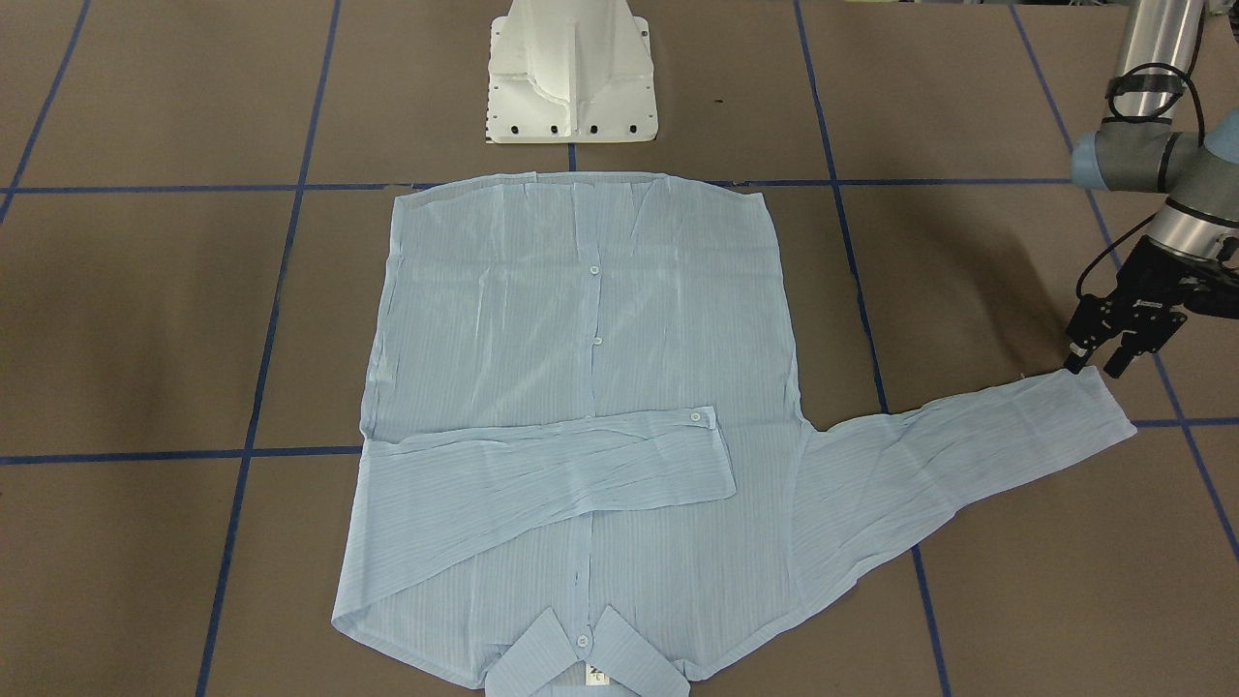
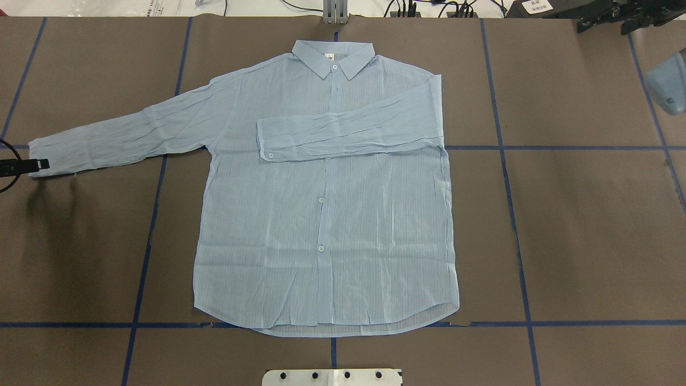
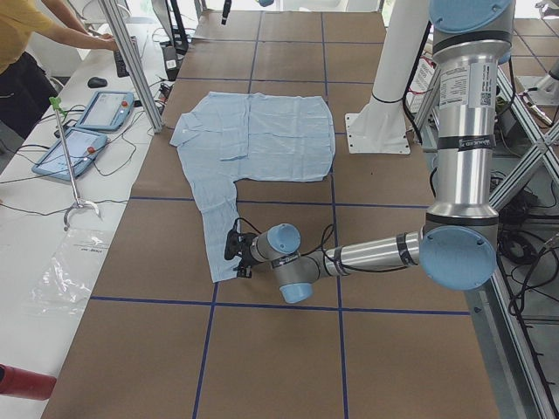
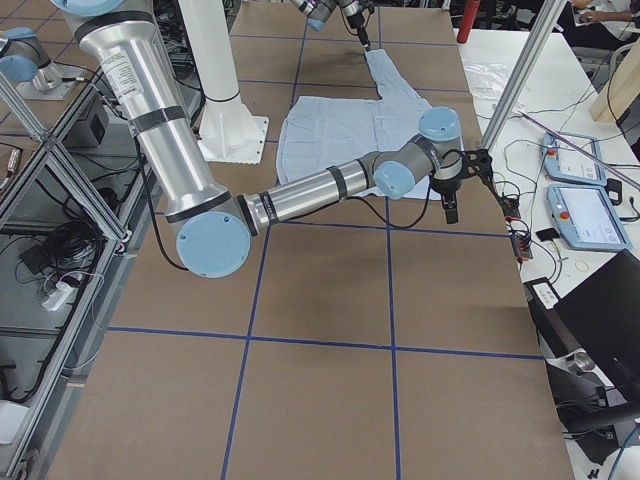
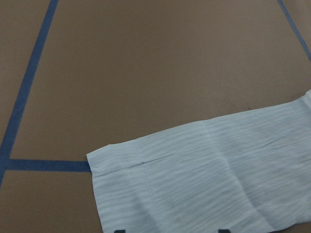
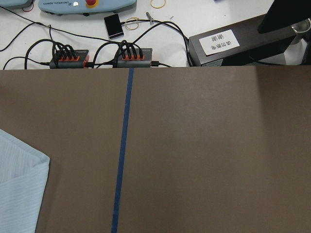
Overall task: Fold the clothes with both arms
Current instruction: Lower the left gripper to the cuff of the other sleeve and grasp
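The pale blue shirt (image 2: pixel 327 214) lies flat and buttoned, with its collar (image 1: pixel 581 658) on the side away from the robot. One sleeve (image 2: pixel 348 131) is folded across the chest. The other sleeve (image 1: pixel 968 436) stretches out flat to the robot's left. My left gripper (image 1: pixel 1094 368) is open, low over that sleeve's cuff (image 5: pixel 194 184), one finger on either side of the cuff's corner. My right gripper (image 4: pixel 450 205) hangs above bare table beyond the shirt's shoulder, near the far edge. It is open. A shirt corner (image 6: pixel 19 194) shows in its wrist view.
The white pedestal (image 1: pixel 571 77) stands just behind the shirt's hem. Blue tape lines (image 2: pixel 514 214) cross the brown table. Past the far edge are cables, a black box (image 6: pixel 228 43), control tablets (image 4: pixel 590 190), aluminium posts (image 3: pixel 131 61) and a person (image 3: pixel 26 35).
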Action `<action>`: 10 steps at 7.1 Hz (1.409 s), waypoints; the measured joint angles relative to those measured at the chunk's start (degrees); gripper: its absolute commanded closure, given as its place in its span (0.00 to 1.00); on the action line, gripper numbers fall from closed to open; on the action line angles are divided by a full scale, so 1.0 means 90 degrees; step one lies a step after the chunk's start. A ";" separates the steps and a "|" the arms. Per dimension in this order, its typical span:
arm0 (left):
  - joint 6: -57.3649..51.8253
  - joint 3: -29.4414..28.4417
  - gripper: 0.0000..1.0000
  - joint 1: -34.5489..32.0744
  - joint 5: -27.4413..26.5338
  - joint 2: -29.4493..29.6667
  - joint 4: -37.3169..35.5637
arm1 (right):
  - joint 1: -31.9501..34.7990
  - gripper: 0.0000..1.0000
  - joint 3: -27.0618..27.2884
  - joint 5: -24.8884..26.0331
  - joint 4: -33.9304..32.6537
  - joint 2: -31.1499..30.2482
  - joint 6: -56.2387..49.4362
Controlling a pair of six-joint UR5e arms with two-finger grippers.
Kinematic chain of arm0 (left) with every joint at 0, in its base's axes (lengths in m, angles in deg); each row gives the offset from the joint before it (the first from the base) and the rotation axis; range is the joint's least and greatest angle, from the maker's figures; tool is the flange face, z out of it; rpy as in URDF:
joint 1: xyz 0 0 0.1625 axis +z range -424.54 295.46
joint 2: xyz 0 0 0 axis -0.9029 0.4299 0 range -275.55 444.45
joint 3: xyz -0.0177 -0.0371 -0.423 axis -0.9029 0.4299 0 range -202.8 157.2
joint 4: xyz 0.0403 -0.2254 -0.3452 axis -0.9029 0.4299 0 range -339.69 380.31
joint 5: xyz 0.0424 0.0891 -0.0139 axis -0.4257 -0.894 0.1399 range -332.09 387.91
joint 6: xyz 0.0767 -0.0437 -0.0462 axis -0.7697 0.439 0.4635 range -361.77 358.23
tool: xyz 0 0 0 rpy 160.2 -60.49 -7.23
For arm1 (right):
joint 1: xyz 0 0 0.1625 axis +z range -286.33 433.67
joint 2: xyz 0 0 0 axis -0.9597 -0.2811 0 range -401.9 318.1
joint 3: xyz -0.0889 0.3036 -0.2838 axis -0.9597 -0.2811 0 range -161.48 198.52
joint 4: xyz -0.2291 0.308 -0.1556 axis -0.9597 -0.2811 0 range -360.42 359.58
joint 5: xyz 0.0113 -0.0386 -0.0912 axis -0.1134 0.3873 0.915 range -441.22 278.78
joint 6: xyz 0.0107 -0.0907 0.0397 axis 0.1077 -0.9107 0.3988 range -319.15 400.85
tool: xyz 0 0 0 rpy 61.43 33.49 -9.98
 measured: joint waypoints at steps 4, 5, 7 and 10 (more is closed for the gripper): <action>-0.0061 -0.0181 0.29 0.0046 -0.0027 0.0059 0.0075 | 0.0000 0.00 0.0004 0.0012 0.0014 -0.0064 0.0000; -0.0070 -0.0183 0.29 0.0051 -0.0031 0.0048 0.0075 | 0.0000 0.00 0.0006 0.0012 0.0016 -0.0075 0.0000; -0.0117 -0.0184 0.29 0.0055 -0.0039 0.0030 0.0076 | 0.0000 0.00 0.0066 0.0012 0.0022 -0.0123 0.0000; -0.0202 -0.0188 0.47 0.0055 -0.0043 0.0012 0.0069 | 0.0000 0.00 0.0150 0.0010 0.0024 -0.0203 0.0000</action>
